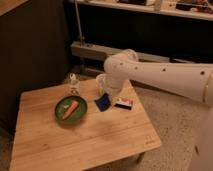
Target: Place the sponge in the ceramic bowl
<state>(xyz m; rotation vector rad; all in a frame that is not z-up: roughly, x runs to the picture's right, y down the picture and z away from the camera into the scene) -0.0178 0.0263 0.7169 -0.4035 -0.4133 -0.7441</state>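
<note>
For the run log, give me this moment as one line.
pincer: holding sponge above table, beside ceramic bowl | in bowl: carrot

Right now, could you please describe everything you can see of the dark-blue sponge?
The sponge is a small dark-blue pad, roughly rectangular and soft-looking. It hangs tilted, one corner down, from the gripper, which grips its upper edge. It appears lifted well above the wooden table, between the green ceramic bowl and a white-and-red box. Only the gripper seems to touch it.
</note>
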